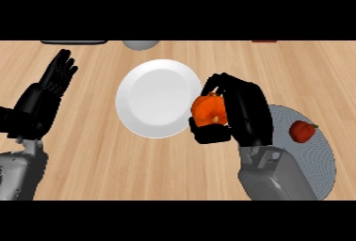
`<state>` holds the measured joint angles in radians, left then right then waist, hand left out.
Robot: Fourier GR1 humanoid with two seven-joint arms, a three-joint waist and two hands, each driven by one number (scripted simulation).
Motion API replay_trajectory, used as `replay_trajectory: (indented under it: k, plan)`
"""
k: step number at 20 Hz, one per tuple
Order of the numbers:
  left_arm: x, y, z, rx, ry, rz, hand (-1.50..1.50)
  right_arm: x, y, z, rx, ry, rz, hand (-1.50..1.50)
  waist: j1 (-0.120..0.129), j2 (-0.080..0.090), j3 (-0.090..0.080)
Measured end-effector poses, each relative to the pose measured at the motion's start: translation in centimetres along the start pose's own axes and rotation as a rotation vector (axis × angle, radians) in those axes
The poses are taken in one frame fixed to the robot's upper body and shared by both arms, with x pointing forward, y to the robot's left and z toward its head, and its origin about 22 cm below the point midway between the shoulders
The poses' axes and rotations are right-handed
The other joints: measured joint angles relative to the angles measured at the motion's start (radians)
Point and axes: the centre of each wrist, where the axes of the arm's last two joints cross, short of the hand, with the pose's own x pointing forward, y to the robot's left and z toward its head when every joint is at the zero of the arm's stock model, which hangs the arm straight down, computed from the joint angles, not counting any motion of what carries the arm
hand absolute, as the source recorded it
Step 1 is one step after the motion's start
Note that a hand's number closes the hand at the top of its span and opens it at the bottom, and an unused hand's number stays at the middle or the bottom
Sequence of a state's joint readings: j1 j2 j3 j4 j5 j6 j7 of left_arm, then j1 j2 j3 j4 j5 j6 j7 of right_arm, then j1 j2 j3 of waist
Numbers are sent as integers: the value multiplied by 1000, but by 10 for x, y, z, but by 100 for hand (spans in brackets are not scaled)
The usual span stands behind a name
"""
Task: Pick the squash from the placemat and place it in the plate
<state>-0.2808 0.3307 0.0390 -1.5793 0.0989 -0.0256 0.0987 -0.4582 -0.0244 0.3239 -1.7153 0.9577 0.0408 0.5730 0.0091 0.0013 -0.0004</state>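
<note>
Holding: the right hand has its fingers and thumb curled round the orange squash, which shows between them.
Squash: lifted off the grey placemat and carried at the right rim of the white plate, partly overlapping that rim as seen from above; whether it touches the plate I cannot tell.
Right forearm: grey, coming in from the lower edge and crossing the left part of the placemat.
Plate: round and white, lying on the wooden counter near the middle of the view, with nothing resting on its centre.
Placemat: rounded, grey, at the lower right, just beside the plate but apart from it.
Red vegetable: small, with a dark stem, possibly a pepper, lying on the placemat to the right of the right hand and apart from it.
Left hand: at the left edge, fingers straight and pointing up, grasping nothing, resting well clear of the plate.
Far edge: a grey rounded object and a dark flat object are cut off at the top of the counter, and a small reddish bit sits further right.
</note>
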Motion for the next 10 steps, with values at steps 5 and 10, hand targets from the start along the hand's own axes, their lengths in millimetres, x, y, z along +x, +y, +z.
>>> replay_trajectory:
  k: [5, 10]
  plan:
    - [5, -3, -3, -11, -7, 1, 0, 24, 23, -35, 28, 1, -56, 150, 11, 2, 0]
    - [4, -10, -6, -24, -12, 4, 0, 42, 50, -66, 64, 33, -75, 150, 24, 5, 0]
